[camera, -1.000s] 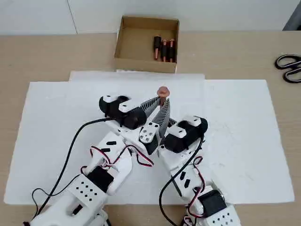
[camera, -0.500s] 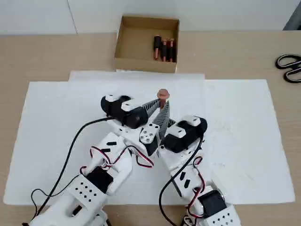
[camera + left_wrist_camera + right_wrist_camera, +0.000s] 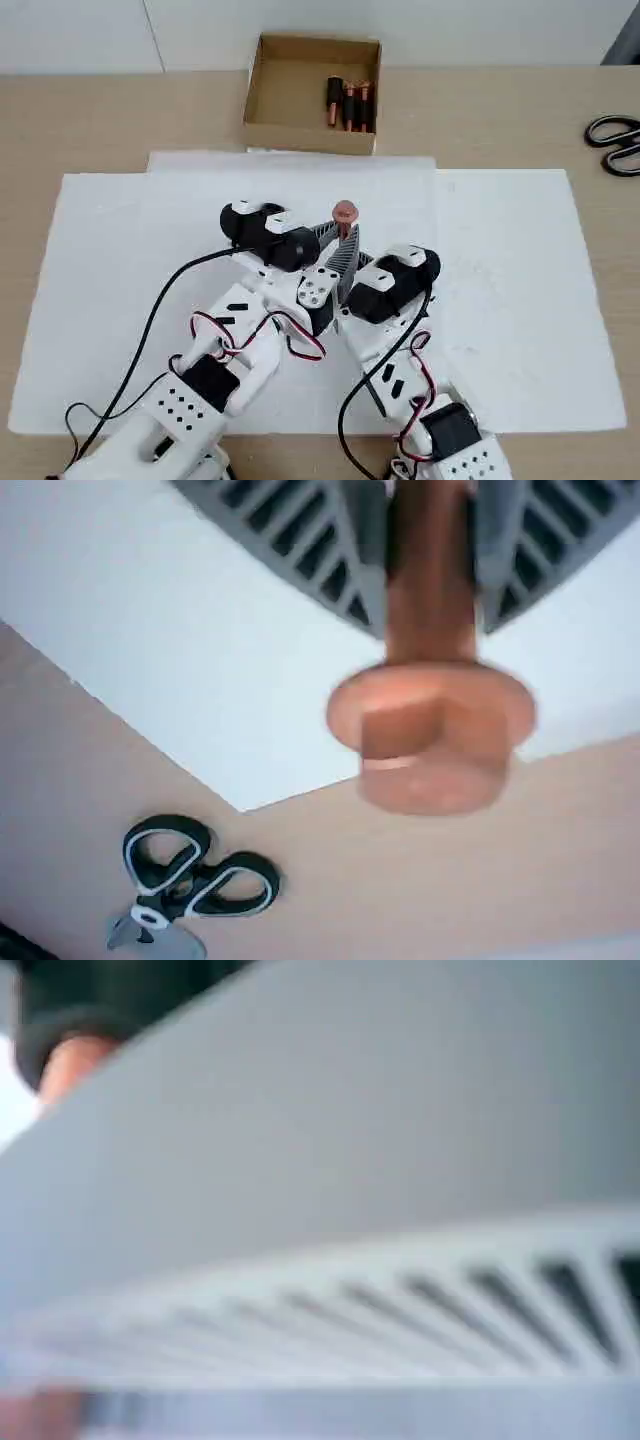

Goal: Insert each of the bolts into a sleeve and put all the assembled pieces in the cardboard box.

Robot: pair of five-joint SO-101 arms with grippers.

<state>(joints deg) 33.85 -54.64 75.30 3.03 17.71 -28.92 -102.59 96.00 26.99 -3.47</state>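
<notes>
Cardboard box [image 3: 262,100] at far side of surface [image 3: 100,110], well apart from both arms. Three finished pieces [image 3: 349,104] inside, side by side near its right wall.

Left pincer [image 3: 430,535] clamped on bolt [image 3: 345,211], copper-coloured, fingers either side of the shank just behind the flanged hex head. Bolt held up off the white sheet [image 3: 120,260], about mid-sheet, head uppermost from above.

Right pincer [image 3: 348,252] hard up against the same bolt; cannot tell whether gripping or slack. No telling of any sleeve on the shank.

Scissors [image 3: 614,143] far right on bare surface, well apart from the work.

Handling, as a guess: small, rigid, metal, light enough for one pincer. Smooth round shank likely to twist or slide between ribbed fingers. Best held on the shank close under the flange, using the head as a stop and keeping the free end open for a sleeve. Not fragile; liable to roll if dropped.

Against a second ago: bolt and left pincer's fingertips drawn back together toward the arm bases, away from the box. Left wrist shifted rightward. Left grip unchanged; box contents the same.
</notes>
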